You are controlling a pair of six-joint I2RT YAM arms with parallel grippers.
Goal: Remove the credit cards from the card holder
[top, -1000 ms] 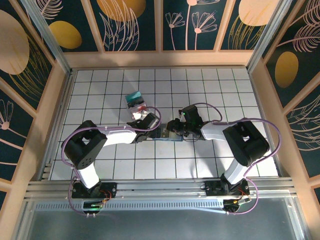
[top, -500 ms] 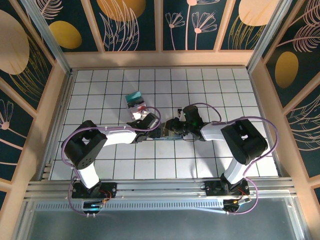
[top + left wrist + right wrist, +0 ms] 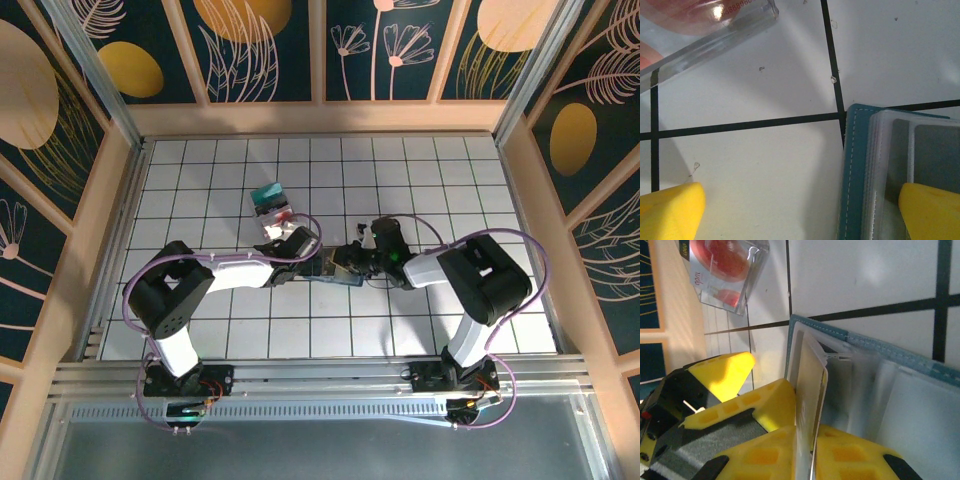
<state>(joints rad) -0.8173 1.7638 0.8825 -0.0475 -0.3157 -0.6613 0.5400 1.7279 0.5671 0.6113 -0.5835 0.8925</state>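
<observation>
Right wrist: right hand pinches pale card at card holder, indistinct overhead.

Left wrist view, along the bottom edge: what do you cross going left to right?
Yellow fingertip → bare white tile → card holder, teal stitched edge → its clear pockets → second yellow fingertip, over the holder.

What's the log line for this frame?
left gripper open, straddling card holder edge | right gripper shut on upright pale sheet in holder
</observation>
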